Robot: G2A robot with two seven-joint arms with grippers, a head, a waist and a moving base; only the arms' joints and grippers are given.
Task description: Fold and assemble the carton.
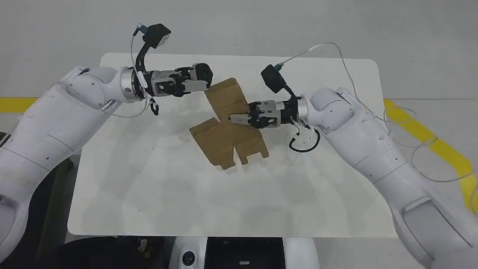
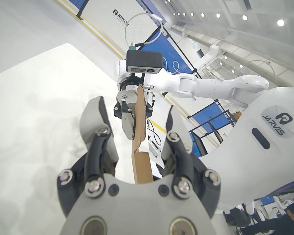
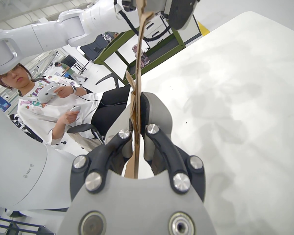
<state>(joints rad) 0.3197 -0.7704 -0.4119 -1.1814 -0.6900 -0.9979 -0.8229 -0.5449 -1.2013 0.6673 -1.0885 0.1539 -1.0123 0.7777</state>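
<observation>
Top view has the flat carton (image 1: 228, 131) held over the table (image 1: 149, 194), right gripper (image 1: 234, 118) clamped on 1 edge, left gripper (image 1: 210, 82) wide open astride the opposite edge — best to close squarely before folding.

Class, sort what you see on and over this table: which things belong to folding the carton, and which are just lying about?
Belongs to the job:
carton
right gripper, clamped on the carton
left gripper, open around the carton's edge

Just lying about:
nothing
</observation>
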